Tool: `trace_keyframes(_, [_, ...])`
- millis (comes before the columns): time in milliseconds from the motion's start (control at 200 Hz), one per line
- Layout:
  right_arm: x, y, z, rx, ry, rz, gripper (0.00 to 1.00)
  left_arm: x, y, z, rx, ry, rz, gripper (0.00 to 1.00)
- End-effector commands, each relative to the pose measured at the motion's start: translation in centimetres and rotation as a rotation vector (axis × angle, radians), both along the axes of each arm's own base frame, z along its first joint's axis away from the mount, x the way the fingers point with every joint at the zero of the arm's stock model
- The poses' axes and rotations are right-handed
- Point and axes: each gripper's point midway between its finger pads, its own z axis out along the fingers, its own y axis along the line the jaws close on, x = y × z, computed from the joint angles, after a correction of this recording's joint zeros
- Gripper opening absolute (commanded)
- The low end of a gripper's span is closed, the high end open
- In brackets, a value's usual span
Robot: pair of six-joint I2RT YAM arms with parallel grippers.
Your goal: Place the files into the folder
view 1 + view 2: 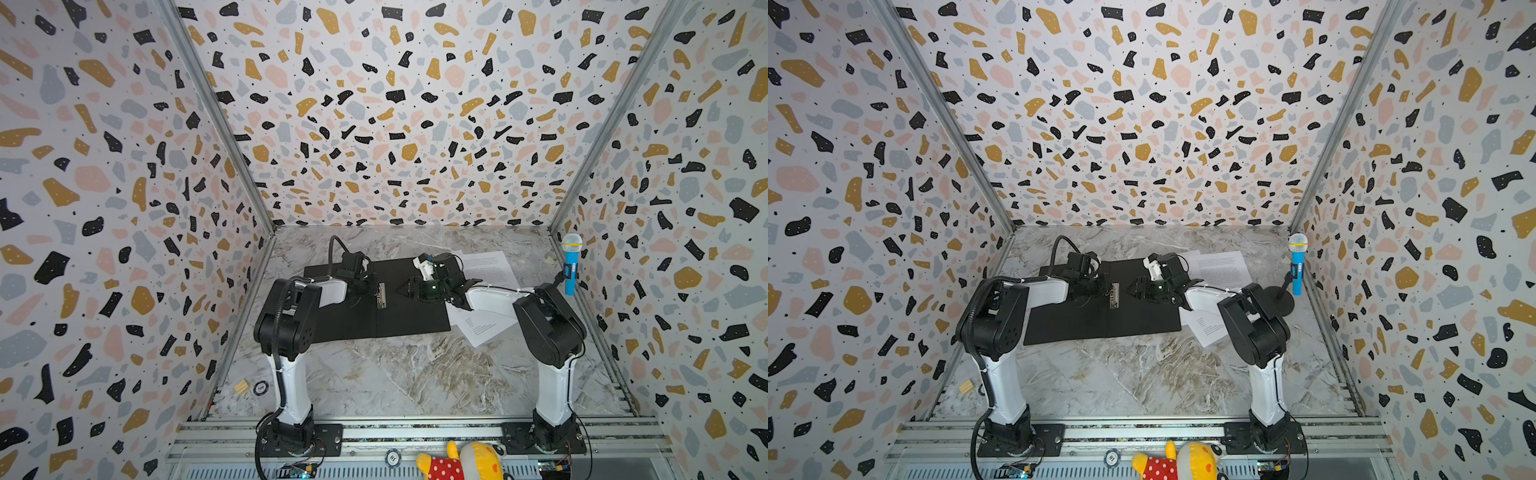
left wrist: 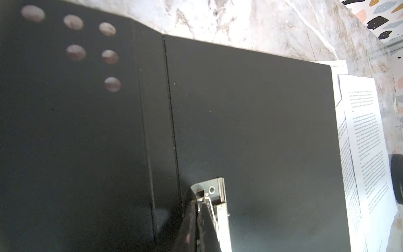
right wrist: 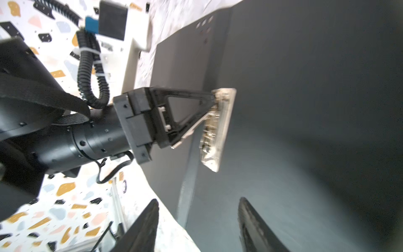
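Note:
The folder [image 1: 374, 320] [image 1: 1100, 326] lies open on the marble table, black inside facing up, with a metal spine clip [image 1: 381, 296] [image 2: 214, 192] [image 3: 218, 128] near its middle. My left gripper [image 1: 371, 291] [image 1: 1104, 291] [image 2: 199, 203] is shut, its tips pressed against one end of the clip beside the wire lever. My right gripper [image 1: 403, 289] [image 1: 1134, 289] [image 3: 198, 199] hovers open over the folder's right half with nothing between its fingers. The files [image 1: 488, 268] [image 1: 1223, 268] [image 2: 366, 141], white printed sheets, lie fanned on the table along the folder's right edge, partly hidden under the right arm.
A blue toy microphone [image 1: 571, 266] on a black stand [image 1: 1279, 301] stands by the right wall, next to the files. A small wooden block [image 1: 241, 386] and a round token [image 1: 260, 387] lie at the front left. A plush toy [image 1: 457, 461] sits on the front rail.

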Motion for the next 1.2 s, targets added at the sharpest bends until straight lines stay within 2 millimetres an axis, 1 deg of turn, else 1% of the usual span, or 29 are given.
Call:
trace_keyframes(0, [0.2, -2.6, -2.0, -0.081, -0.025, -0.025, 0.61, -0.2, -0.2, -0.8, -0.003, 0.037, -0.025, 0.06])
trace_keyframes(55, [-0.3, -3.3, -3.4, -0.106, 0.004, -0.026, 0.61, -0.1, -0.4, -0.5, -0.014, 0.034, -0.03, 0.07])
trace_keyframes(130, [-0.9, -3.7, -4.9, -0.129, 0.036, -0.021, 0.61, 0.0, -0.8, -0.1, -0.034, 0.031, -0.038, 0.09])
trace_keyframes(300, [-1.4, -4.3, -7.6, -0.183, 0.097, -0.034, 0.6, 0.7, -1.8, 1.8, -0.096, 0.014, -0.053, 0.15])
trace_keyframes(390, [-1.7, -4.7, -8.7, -0.213, 0.129, -0.038, 0.59, 1.2, -2.0, 3.1, -0.101, -0.003, -0.055, 0.2])
trace_keyframes(451, [-1.8, -5.0, -9.4, -0.231, 0.146, -0.047, 0.59, 1.5, -1.8, 3.8, -0.095, -0.01, -0.046, 0.26])
trace_keyframes(506, [-2.0, -5.1, -9.6, -0.236, 0.153, -0.047, 0.59, 1.9, -1.5, 4.6, -0.094, -0.024, -0.031, 0.3])
trace_keyframes(621, [-2.0, -5.1, -9.5, -0.235, 0.153, -0.053, 0.59, 2.3, -1.2, 6.6, -0.115, -0.059, -0.002, 0.43])
trace_keyframes(691, [-1.7, -5.1, -9.2, -0.229, 0.145, -0.055, 0.59, 2.3, -1.1, 7.8, -0.126, -0.081, 0.004, 0.48])
trace_keyframes(771, [-1.7, -4.9, -8.9, -0.218, 0.14, -0.05, 0.59, 1.9, -1.0, 8.8, -0.14, -0.093, 0.011, 0.51])
trace_keyframes(826, [-1.6, -4.7, -8.8, -0.211, 0.14, -0.046, 0.59, 1.3, -1.0, 9.1, -0.151, -0.09, 0.018, 0.54])
trace_keyframes(916, [-1.5, -4.6, -8.6, -0.206, 0.137, -0.046, 0.59, 0.2, -0.7, 9.1, -0.164, -0.08, 0.031, 0.6])
trace_keyframes(1001, [-1.5, -4.6, -8.6, -0.207, 0.137, -0.045, 0.59, -1.0, -0.4, 9.1, -0.192, -0.082, 0.058, 0.72])
trace_keyframes(1066, [-1.5, -4.6, -8.8, -0.21, 0.139, -0.046, 0.59, -1.8, -0.2, 9.3, -0.224, -0.087, 0.08, 0.79])
trace_keyframes(1191, [-1.4, -4.7, -8.8, -0.211, 0.138, -0.048, 0.59, -3.5, -0.3, 9.3, -0.301, -0.081, 0.105, 0.88])
